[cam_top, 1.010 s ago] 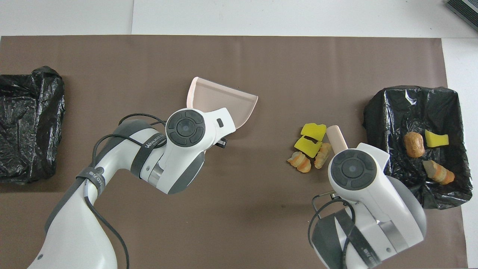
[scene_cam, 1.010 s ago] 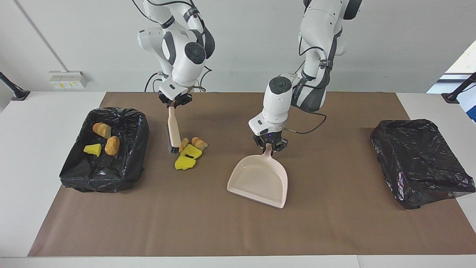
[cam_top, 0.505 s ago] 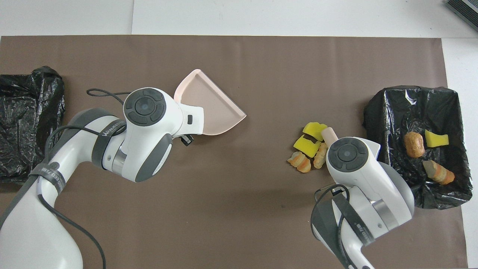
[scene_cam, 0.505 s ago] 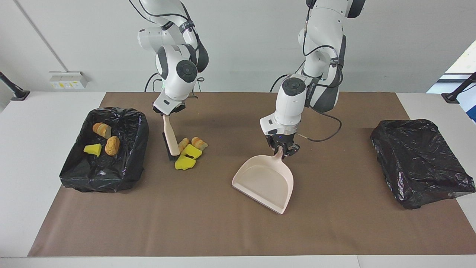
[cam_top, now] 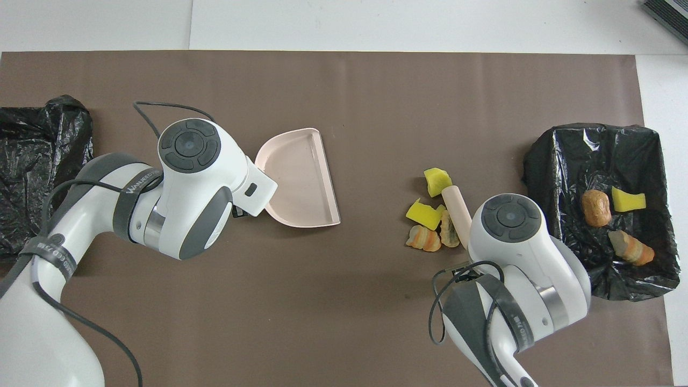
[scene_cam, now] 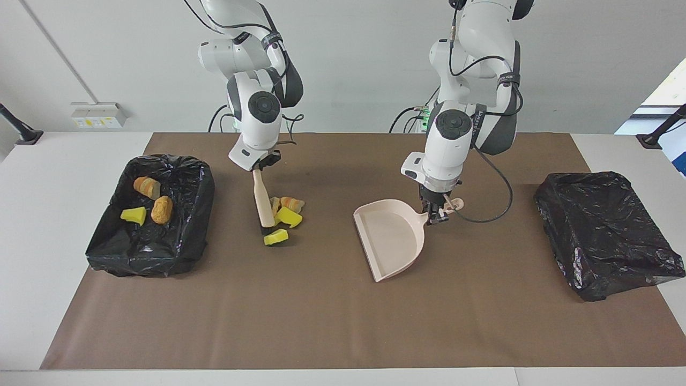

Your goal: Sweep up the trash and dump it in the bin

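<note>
Dustpan [scene_cam: 390, 244] swings round in the left claw [scene_cam: 435, 210], brush [scene_cam: 263, 206] clamped in the right claw [scene_cam: 259, 166], but that gap could scatter the trash [scene_cam: 284, 214].

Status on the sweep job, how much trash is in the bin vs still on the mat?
Done: three pieces lie in the lined bin at the right arm's end.
In hand: the right gripper holds the brush against four pieces on the mat; the left gripper holds the empty dustpan, its mouth turned toward them.
Left: sweep those four in, then dump. The other bin shows no trash.
</note>
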### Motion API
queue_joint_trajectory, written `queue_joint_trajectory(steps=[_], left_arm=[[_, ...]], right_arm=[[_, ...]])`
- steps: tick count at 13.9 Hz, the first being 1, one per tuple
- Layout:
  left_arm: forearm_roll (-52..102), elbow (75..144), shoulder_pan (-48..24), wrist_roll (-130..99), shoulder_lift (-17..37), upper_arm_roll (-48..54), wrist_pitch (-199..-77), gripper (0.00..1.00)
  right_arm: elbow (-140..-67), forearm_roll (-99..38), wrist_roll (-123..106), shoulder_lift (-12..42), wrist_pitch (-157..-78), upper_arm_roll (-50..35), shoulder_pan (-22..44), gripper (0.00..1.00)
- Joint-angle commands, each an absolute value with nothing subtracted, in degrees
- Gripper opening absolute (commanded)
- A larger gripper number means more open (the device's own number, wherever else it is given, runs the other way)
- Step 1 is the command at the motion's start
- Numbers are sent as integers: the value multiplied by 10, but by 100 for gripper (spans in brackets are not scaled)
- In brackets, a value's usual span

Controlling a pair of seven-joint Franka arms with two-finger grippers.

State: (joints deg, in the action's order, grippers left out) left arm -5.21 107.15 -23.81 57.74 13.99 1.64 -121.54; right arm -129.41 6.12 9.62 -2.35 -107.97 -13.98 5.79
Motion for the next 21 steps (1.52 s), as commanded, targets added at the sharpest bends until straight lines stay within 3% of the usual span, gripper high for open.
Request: queue_joint_trajectory(steps=[1,4,8,11,15,21], left_arm=[[-63,1113,-271,610,106,15,-1215,0],[-101,1202,-316,593,50,15,-1239,0],[-109,1234,-323,580,28,15,-1231,0],[-112,1261,-324,549,13,16,-1233,0],[-119,1271,-334,543,6,16,-1233,0],[-153,1314,-351,469,-8,17,-1257,0]], right_arm=[[-1277,-2,120,-4,-1099,-145,73,0],[-1239,-45,123,18,-1094,-145,95,0],[-1193,-7,149,9,-1011,-138,91,0],[-1206,73,120,-9,-990,-140,79,0],[-1263,69,124,-28,-1029,-143,80,0],[-1288,-41,237,0,-1118,-143,139,0]])
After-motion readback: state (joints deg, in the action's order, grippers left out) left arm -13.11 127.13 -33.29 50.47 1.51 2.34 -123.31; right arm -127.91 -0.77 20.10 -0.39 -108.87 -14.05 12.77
